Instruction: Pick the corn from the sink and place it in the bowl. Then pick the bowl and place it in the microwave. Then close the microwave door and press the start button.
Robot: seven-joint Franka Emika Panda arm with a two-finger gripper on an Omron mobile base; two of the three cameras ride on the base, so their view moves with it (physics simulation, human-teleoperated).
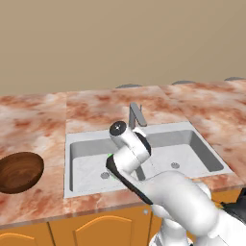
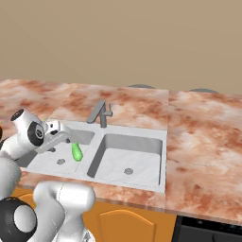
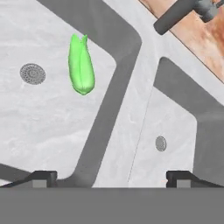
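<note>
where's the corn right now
The corn lies on the floor of the sink's left basin, beside the round drain, near the divider.

A glossy white arm (image 1: 182,197) of thick rounded segments fills the lower right of the left base view. Black rings and a black strip mark its joints, with a round grey-capped wrist. Two small dark fingertips (image 3: 43,177) show at the hand view's bottom.
</note>
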